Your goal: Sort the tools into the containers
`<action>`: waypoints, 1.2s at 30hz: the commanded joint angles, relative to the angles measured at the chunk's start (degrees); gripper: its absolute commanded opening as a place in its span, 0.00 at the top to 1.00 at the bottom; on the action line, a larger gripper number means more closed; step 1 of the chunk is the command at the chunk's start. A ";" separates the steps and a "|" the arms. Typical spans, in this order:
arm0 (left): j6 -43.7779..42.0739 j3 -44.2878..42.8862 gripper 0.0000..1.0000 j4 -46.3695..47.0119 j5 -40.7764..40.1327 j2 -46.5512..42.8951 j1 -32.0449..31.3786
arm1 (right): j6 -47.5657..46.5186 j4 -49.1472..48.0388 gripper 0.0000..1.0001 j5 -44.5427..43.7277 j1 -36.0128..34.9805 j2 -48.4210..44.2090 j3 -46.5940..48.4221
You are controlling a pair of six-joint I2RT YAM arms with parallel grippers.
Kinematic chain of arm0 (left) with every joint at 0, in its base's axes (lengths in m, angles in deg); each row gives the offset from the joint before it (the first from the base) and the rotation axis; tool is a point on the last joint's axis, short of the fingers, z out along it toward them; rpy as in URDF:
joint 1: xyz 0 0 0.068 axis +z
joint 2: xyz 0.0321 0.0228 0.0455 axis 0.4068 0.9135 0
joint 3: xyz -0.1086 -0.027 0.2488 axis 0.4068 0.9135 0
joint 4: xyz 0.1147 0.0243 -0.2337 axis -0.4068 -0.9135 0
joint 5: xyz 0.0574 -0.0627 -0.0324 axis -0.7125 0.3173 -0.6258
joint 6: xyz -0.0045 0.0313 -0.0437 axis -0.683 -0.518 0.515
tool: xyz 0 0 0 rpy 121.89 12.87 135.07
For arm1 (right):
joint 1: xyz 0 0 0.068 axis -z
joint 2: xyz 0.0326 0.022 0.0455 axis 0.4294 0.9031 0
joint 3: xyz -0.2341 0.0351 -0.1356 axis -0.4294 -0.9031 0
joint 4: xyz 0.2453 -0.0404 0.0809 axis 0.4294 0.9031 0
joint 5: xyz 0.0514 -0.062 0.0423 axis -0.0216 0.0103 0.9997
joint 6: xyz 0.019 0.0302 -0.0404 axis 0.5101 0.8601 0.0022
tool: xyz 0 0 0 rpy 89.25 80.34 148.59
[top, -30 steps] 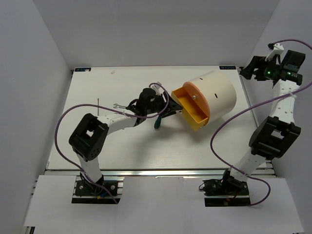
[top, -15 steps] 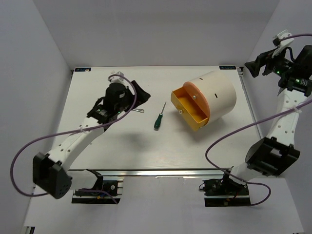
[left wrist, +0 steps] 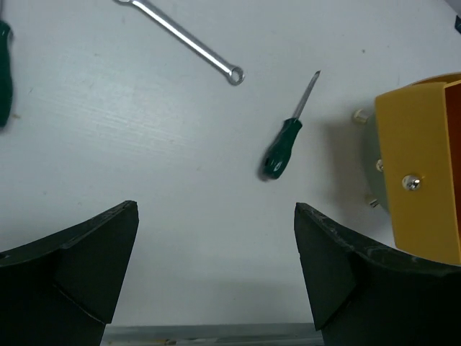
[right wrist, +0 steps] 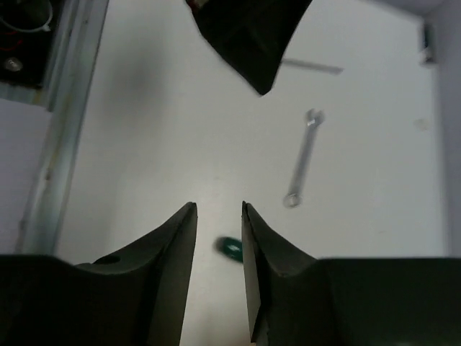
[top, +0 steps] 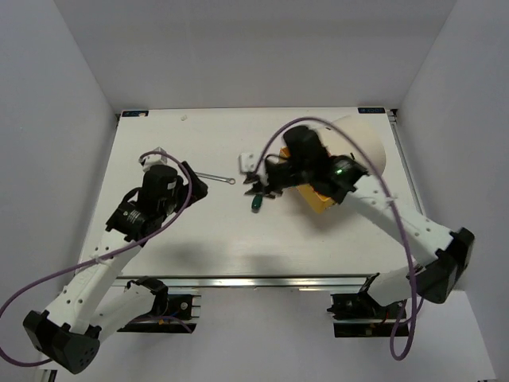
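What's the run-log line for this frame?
left end effector open, empty | right end effector jaws narrow over screwdriver, grip unclear | wrench on table | drum drawer open

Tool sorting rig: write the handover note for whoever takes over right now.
Left gripper: wide open, empty, above the table.
Right gripper: jaws close together with a narrow gap, nothing between them, high above the screwdriver.
Things: wrench and that screwdriver lie loose on the table. A second green handle shows at the edge of the left wrist view. Drum is at the far right, with one drawer pulled out.
Done: nothing visibly sorted; drawer contents hidden.
To do: put each tool into the drum.
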 commanded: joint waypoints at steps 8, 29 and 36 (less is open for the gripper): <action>6.68 3.71 0.02 -8.92 -5.12 -13.65 0.20 | 49.27 -11.94 0.37 -41.92 -13.51 8.24 -12.29; 10.29 4.86 0.02 -15.95 -11.01 -22.36 0.20 | 73.48 -10.37 0.23 -57.24 -5.07 34.08 1.50; 9.50 4.24 0.02 -16.30 -12.24 -21.83 0.20 | 74.97 -10.45 0.24 -56.88 -4.55 36.90 1.15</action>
